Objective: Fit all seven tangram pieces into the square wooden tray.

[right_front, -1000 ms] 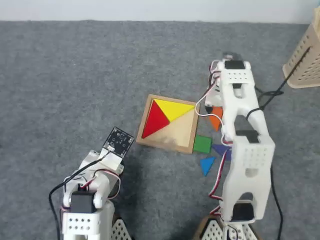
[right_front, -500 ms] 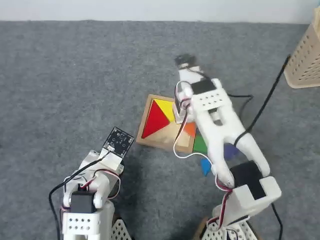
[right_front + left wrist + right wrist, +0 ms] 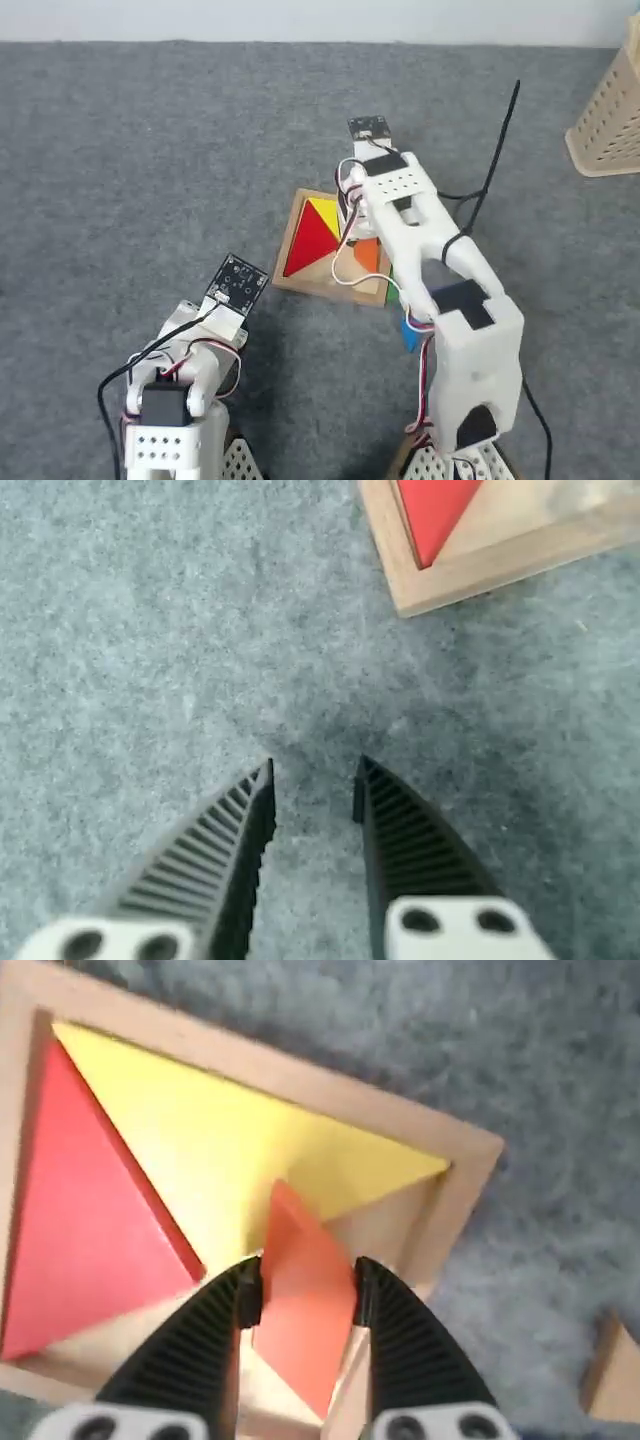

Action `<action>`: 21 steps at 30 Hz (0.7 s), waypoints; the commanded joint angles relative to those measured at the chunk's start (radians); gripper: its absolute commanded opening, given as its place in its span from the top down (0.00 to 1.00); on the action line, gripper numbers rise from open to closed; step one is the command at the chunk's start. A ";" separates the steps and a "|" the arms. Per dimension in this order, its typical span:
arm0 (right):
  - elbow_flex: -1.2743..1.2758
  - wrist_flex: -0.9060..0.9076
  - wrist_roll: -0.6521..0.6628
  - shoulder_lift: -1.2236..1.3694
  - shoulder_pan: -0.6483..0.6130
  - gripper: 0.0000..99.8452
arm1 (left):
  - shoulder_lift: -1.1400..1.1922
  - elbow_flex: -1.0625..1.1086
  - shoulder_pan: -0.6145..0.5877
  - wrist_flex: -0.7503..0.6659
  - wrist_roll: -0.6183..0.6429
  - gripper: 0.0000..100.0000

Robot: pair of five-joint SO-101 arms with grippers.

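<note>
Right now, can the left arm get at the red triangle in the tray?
Probably yes: only bare carpet lies between the open left tool and the tray corner holding the red triangle.

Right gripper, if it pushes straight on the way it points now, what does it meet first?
The right gripper is shut on an orange parallelogram, which would touch first, probably the bare tray floor beside the yellow triangle; its tip may catch that piece's edge. Depth is unclear.
</note>
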 commanded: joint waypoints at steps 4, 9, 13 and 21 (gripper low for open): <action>-0.086 0.022 0.012 -0.013 0.005 0.94 | -0.021 -0.013 -0.005 0.000 0.008 0.88; -0.087 0.022 0.213 -0.013 -0.041 1.00 | -0.021 -0.013 -0.005 0.000 0.008 0.88; -0.086 0.025 0.267 -0.013 -0.110 0.99 | -0.021 -0.013 -0.005 0.000 0.008 0.88; -0.081 0.053 0.371 -0.013 -0.168 0.99 | -0.021 -0.013 -0.005 0.000 0.008 0.88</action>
